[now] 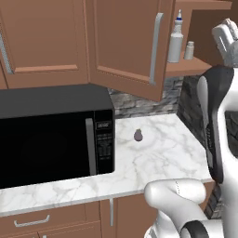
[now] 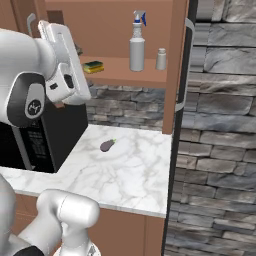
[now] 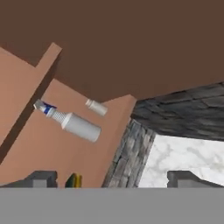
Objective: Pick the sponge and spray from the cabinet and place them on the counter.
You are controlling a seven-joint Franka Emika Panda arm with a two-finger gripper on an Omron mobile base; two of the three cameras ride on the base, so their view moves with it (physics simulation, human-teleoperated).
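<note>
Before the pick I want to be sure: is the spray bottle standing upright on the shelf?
Upright. The spray stands on its base on the cabinet shelf, nozzle on top, beside the small shaker.

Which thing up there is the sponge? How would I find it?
Look inside the open brown wooden wall cabinet, on its wooden shelf. The small yellow block with a dark green top lies left of the tall pale spray bottle and short white shaker. It alone is flat and yellow.
</note>
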